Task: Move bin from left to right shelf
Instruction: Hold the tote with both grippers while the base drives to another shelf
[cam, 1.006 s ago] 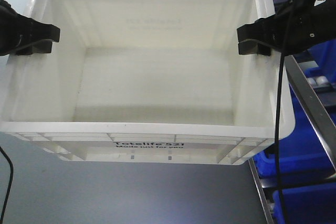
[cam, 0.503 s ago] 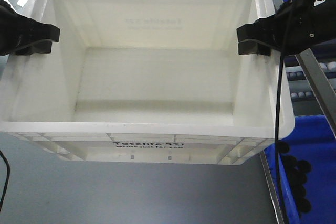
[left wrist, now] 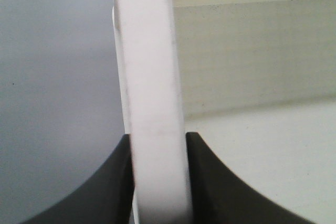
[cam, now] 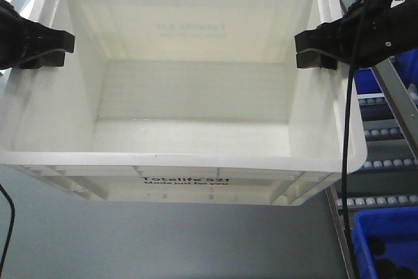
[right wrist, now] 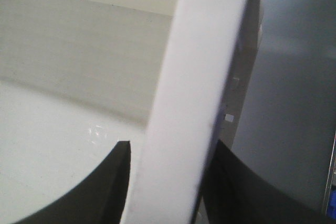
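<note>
1. Since a second ago the background at the right has slid: the blue bins that filled that side have given way to roller rails (cam: 385, 132), with one blue bin (cam: 385, 246) low in the corner.
2. Meanwhile the white bin (cam: 196, 142) keeps its place in the front view, open top up, with its printed side nearest the camera and a grey surface (cam: 163, 240) below.
3. On the bin's left rim, the left end effector (cam: 44, 49) is clamped; the wrist view shows a dark finger (left wrist: 105, 192) on either side of the white wall.
4. Opposite it, the right end effector (cam: 315, 50) grips the right rim the same way.
</note>
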Robot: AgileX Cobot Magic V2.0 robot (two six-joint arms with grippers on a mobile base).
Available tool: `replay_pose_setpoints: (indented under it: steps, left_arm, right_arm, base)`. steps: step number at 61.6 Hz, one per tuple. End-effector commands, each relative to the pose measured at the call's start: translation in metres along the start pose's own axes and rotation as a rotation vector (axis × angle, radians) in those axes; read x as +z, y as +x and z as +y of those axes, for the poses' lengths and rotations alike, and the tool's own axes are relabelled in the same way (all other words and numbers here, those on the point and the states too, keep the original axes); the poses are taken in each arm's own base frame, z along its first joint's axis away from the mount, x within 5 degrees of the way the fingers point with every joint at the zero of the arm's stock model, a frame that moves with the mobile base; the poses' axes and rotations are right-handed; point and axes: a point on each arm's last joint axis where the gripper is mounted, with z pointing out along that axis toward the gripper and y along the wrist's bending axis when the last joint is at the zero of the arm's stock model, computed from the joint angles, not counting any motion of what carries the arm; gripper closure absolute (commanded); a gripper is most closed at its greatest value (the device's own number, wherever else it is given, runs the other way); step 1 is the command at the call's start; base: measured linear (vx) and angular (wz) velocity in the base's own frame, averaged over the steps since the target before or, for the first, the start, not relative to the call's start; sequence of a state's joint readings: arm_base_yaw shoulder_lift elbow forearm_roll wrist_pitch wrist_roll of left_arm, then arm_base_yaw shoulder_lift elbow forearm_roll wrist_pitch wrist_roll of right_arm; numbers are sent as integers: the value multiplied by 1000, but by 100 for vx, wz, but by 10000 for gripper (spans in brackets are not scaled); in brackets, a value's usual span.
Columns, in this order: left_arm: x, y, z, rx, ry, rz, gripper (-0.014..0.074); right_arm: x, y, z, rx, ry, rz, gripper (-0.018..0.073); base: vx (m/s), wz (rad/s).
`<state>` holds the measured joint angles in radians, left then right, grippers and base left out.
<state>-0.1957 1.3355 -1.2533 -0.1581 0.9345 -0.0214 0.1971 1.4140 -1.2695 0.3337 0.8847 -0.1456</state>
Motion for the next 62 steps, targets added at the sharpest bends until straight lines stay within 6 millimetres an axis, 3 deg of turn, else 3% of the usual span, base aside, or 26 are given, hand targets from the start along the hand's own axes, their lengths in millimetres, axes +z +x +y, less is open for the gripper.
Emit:
replay_pose_setpoints:
  steps: [1, 62]
  left_arm:
    - [-26, -15, -8, 16, 42, -179, 601]
    - [-26, -15, -8, 16, 42, -180, 601]
  right_arm:
    - [-25, -16, 7, -37, -8, -168, 564]
    - [-25, -16, 7, -37, -8, -168, 564]
  base:
    - [47, -1]
    - [46, 0]
